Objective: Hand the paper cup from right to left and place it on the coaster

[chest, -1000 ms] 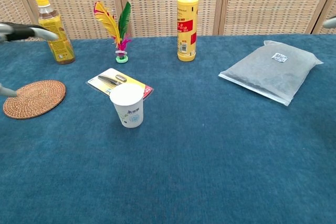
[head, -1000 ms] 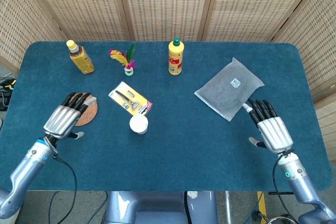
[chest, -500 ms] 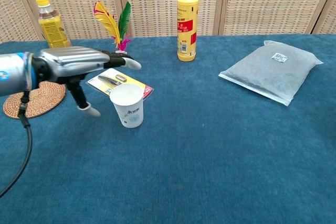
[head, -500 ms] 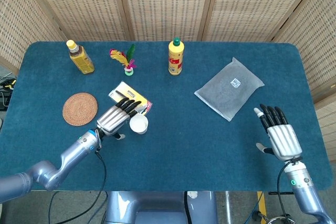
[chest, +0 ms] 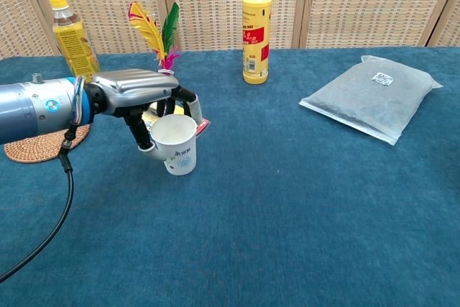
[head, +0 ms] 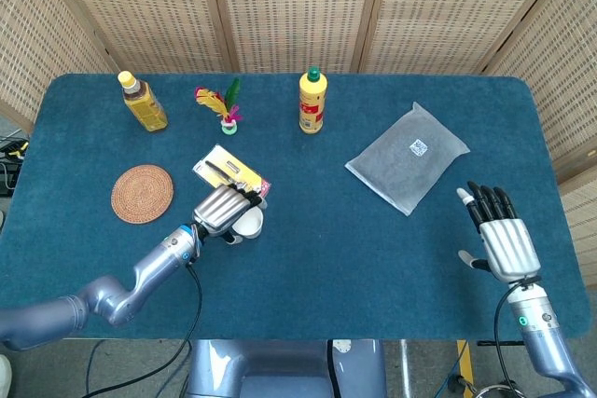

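The white paper cup (head: 251, 223) (chest: 175, 147) stands upright on the blue cloth, left of centre. My left hand (head: 222, 209) (chest: 138, 91) is against its left and far side, and the fingers curl round the rim while the thumb presses the near left wall. The round woven coaster (head: 143, 193) (chest: 34, 149) lies flat to the left of the cup, partly behind my left forearm in the chest view. My right hand (head: 500, 238) hovers at the table's near right corner with its fingers spread and nothing in it. Only the head view shows it.
A tea bottle (head: 143, 101) (chest: 72, 31), a feather shuttlecock (head: 224, 104) (chest: 164, 37) and a yellow bottle (head: 312, 100) (chest: 256, 30) stand along the back. A carded tool package (head: 222, 169) lies just behind the cup. A grey bag (head: 408, 157) (chest: 374, 96) lies at the right.
My left hand has swung from the coaster over to the cup and curled its fingers around it. My right hand has drawn back toward the near right edge.
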Controlling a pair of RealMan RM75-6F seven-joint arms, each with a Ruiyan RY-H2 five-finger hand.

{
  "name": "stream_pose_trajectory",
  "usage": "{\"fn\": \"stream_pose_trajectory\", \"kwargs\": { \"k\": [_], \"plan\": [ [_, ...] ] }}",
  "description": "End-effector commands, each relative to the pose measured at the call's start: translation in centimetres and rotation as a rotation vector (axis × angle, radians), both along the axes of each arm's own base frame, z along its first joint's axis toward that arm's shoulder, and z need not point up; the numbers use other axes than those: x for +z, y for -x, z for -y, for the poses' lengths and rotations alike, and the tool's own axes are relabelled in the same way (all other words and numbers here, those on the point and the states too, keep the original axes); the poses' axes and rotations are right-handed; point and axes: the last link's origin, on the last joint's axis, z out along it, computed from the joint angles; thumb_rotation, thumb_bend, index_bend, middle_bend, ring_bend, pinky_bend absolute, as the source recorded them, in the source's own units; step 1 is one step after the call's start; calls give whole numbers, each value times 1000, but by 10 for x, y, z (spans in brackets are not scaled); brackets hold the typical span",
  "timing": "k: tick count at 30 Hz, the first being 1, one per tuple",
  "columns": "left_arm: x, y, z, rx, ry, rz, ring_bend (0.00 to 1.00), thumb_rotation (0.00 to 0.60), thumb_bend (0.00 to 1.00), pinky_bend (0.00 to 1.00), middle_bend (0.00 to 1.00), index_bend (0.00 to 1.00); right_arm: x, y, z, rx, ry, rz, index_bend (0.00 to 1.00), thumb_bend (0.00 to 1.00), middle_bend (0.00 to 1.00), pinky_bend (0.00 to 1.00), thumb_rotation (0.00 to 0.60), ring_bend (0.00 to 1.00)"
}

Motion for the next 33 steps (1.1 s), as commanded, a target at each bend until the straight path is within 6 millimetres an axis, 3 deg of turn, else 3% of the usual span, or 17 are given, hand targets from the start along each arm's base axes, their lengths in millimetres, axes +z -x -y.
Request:
{"fn": "stream_pose_trajectory", "kwargs": {
  "k": [1, 6, 13, 17, 20, 27, 33],
  "plan": [
    [-4, -2, -1, 3, -1, 8, 489, 600, 0, 419, 422, 410, 0, 0, 0, 1, 3, 1, 52, 0, 0, 0, 600, 0],
    [1, -3, -5, 19, -13, 15, 489, 600, 0, 420, 424, 413, 0, 1, 1, 1, 4, 3, 52, 0, 0, 0, 600, 0],
    [71, 16, -29, 67, -177, 47, 490, 600, 0, 420, 424, 413, -1, -1, -1, 9, 0, 7, 54, 0, 0, 0, 600, 0],
    [113, 55, -35, 145, -248, 2, 487, 600, 0, 421, 424, 413, -3, -2, -2, 12, -2, 6, 53, 0, 0, 0, 600, 0],
    [135, 101, -29, 239, -259, -65, 487, 600, 0, 421, 424, 413, -5, -4, -2, 17, -8, 3, 55, 0, 0, 0, 600, 0],
    [144, 164, -11, 378, -258, -105, 483, 600, 0, 421, 421, 414, -10, -7, -3, 24, -23, 0, 57, 0, 0, 0, 600, 0],
    [141, 184, -12, 406, -277, -58, 483, 600, 1, 420, 422, 413, -16, -9, -3, 27, -41, 2, 57, 0, 0, 0, 600, 0]
  ]
}}
